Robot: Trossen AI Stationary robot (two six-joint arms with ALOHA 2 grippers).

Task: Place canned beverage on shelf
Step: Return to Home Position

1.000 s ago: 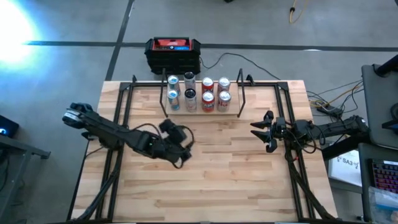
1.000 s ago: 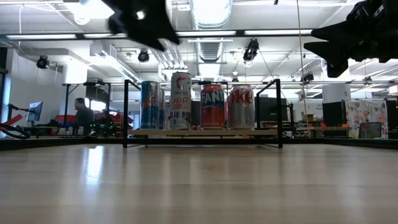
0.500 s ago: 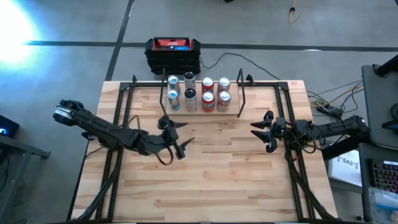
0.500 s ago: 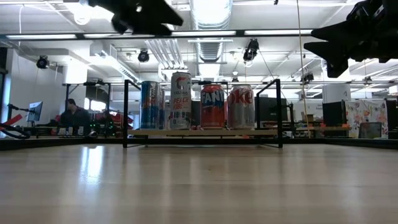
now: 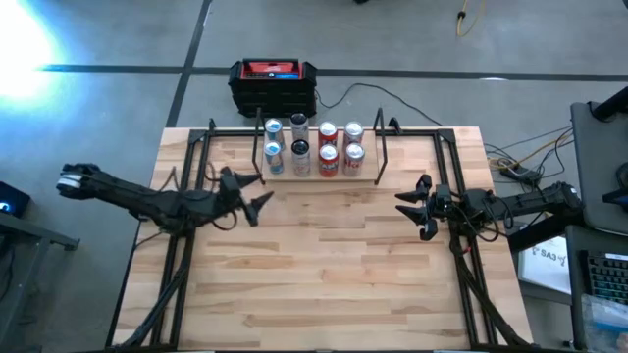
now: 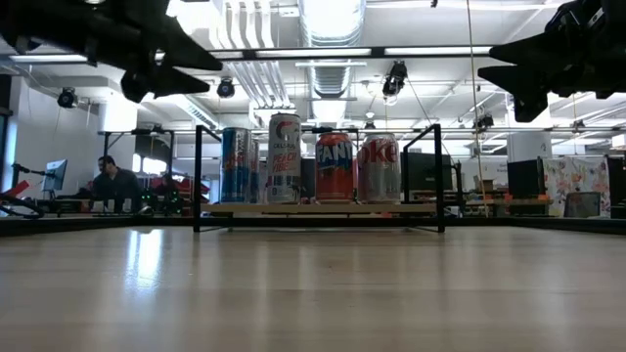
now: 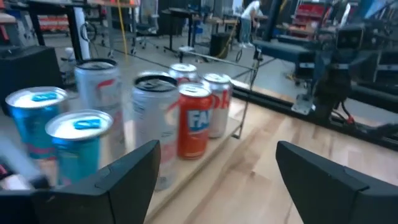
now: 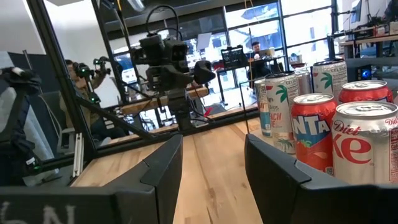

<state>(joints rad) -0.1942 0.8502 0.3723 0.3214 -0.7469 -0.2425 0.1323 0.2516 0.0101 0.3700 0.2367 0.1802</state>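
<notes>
The light-wood slatted table (image 5: 324, 275) gives open passage between the left hand (image 5: 257, 192) and the right hand (image 5: 410, 207), in front of the small light-wood shelf (image 5: 316, 179). Eight upright drink cans (image 5: 300, 150) in two rows fill its plank. Thin black rod uprights (image 5: 381, 147) bound both ends.

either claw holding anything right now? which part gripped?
Nothing held: left claw is open above the table by the shelf's left end; right claw is open near the table's right edge. The cans stand on the shelf.
</notes>
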